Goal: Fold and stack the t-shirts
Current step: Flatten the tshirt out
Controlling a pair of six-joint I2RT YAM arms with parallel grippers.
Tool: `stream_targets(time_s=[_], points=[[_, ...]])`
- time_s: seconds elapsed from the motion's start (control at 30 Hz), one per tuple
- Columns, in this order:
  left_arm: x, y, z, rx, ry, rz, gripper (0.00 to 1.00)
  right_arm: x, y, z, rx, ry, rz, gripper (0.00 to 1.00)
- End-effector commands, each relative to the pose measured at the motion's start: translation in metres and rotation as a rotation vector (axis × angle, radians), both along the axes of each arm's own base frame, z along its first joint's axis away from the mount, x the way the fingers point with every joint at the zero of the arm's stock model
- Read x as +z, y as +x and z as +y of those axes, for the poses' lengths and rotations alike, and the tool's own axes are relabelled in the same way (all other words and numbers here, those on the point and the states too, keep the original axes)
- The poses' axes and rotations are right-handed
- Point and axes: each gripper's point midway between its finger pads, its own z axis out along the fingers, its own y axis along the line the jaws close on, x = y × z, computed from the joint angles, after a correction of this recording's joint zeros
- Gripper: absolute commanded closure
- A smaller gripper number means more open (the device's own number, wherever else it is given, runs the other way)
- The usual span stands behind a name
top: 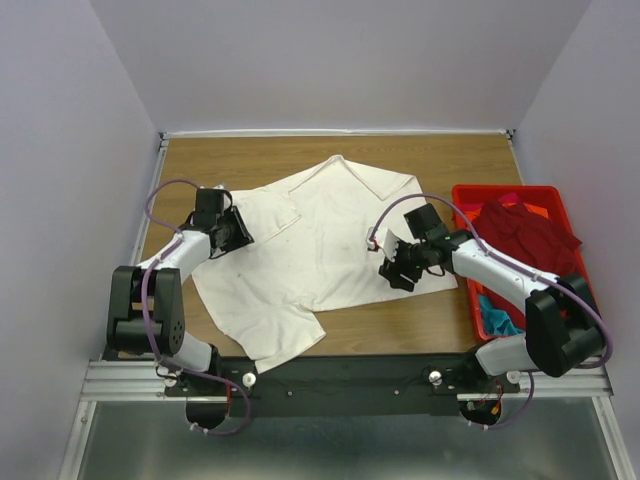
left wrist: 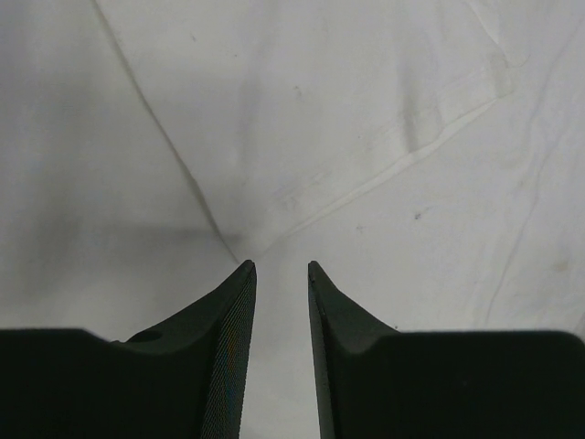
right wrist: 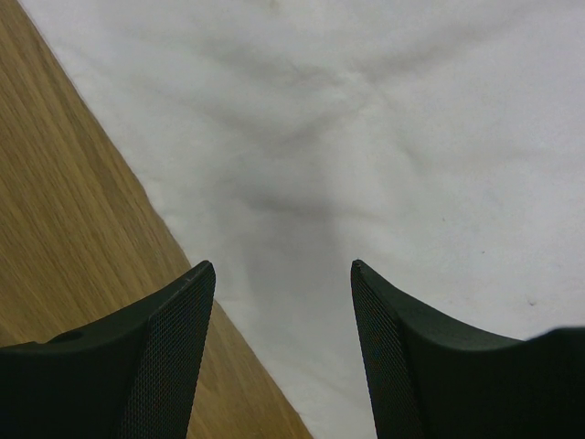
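Note:
A cream-white t-shirt (top: 320, 240) lies spread and rumpled on the wooden table (top: 420, 325). My left gripper (top: 243, 232) rests low on its left sleeve area. In the left wrist view the jaws (left wrist: 281, 265) stand a narrow gap apart over the white cloth (left wrist: 366, 110), beside a sleeve hem. My right gripper (top: 392, 272) sits at the shirt's lower right edge. In the right wrist view it (right wrist: 281, 265) is partly open, straddling the cloth edge (right wrist: 384, 137) with bare wood (right wrist: 64, 210) on its left. A dark red shirt (top: 525, 235) lies in the crate with teal (top: 500, 318) and orange (top: 535, 210) cloth.
A red plastic crate (top: 505, 192) stands at the table's right side, next to the right arm. White walls close the table on the left, back and right. The metal rail with both arm bases runs along the near edge.

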Motion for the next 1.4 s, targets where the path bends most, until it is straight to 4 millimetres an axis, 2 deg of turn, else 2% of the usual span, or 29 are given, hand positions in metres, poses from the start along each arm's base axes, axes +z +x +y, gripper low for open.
stream_targets(time_s=[0.0, 0.27, 0.53, 1.1, 1.23, 1.3, 1.33, 1.37], points=[[-0.002, 0.008, 0.004, 0.037, 0.031, -0.015, 0.63, -0.001, 0.004, -0.003, -0.021, -0.006, -0.004, 0.32], [-0.016, 0.007, 0.007, 0.074, 0.059, 0.023, 0.63, -0.002, 0.004, -0.004, -0.024, -0.005, 0.0, 0.32], [-0.02, 0.003, 0.015, 0.123, 0.088, 0.038, 0.61, -0.003, 0.004, -0.005, -0.026, -0.009, 0.0, 0.32], [-0.037, 0.003, 0.008, 0.111, 0.088, 0.07, 0.63, -0.002, 0.006, -0.007, -0.034, -0.006, -0.002, 0.32], [-0.035, 0.006, 0.008, 0.114, 0.086, 0.06, 0.76, -0.002, 0.005, -0.007, -0.035, -0.004, -0.003, 0.32], [-0.032, 0.008, 0.007, 0.108, 0.084, 0.049, 0.89, -0.001, 0.006, -0.007, -0.036, -0.002, -0.005, 0.32], [-0.03, 0.008, 0.007, 0.107, 0.08, 0.043, 0.89, -0.001, 0.006, -0.008, -0.039, -0.002, -0.003, 0.32], [-0.027, 0.01, 0.007, 0.106, 0.082, 0.035, 0.94, 0.0, 0.006, -0.008, -0.038, -0.001, -0.006, 0.32]])
